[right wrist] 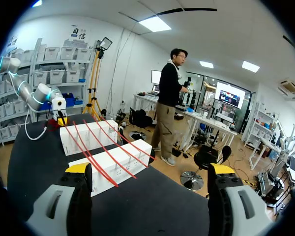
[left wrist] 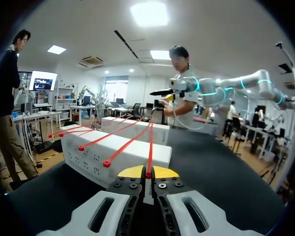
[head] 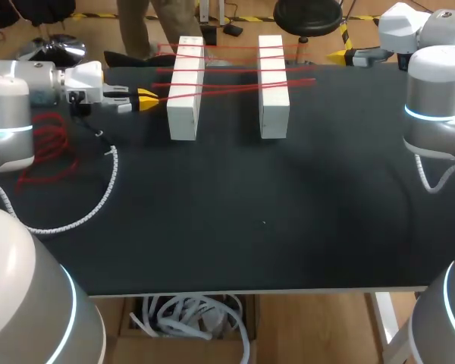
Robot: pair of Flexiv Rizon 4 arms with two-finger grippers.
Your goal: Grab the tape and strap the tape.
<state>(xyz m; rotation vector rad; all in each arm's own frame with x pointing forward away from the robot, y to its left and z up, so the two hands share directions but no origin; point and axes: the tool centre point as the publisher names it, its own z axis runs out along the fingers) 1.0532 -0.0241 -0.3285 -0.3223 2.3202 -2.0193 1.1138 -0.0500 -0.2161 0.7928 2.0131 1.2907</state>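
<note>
left wrist view: left fingers (left wrist: 132, 172) pinched shut on one tape (left wrist: 150, 142) end, strands lying across two blocks (left wrist: 88, 150) on the surface (left wrist: 226, 177). right fingers (right wrist: 79, 168) gape wide, empty. grab looks done; next, likely pull it taut to strap.

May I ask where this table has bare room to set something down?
Bare: the table's near half, in front of both white blocks, right of the coiled cable. Crowded: red ties across the blocks, left gripper, red tie pile.
</note>
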